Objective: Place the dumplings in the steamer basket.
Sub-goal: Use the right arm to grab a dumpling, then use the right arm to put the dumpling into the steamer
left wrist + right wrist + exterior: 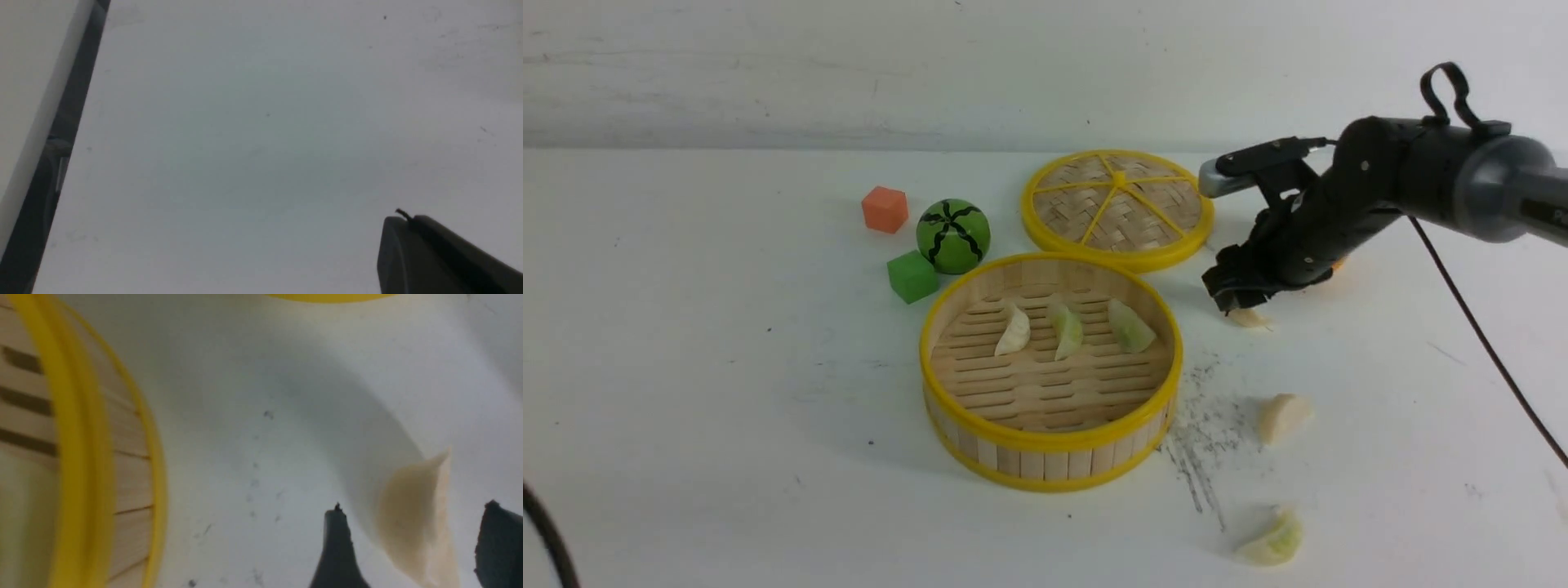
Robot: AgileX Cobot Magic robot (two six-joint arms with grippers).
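Yellow-rimmed basket mid-frame holding three dumplings; three lying on table at right. Right gripper gaping wide, straddling cream dumpling, centre right. Left gripper sitting closed. Half remaining.

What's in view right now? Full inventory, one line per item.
steamer basket: 1, wood with yellow rims, centre of table
dumplings: 6; in basket, cream, green, green; on table right of basket, cream, cream, green
lid: 1, woven, yellow rim, behind basket
watermelon ball: 1, green, black stripes, left of lid
green cube: 1, beside ball
orange cube: 1, left of ball
right gripper: open, straddling farthest cream dumpling
left gripper: shut, above table
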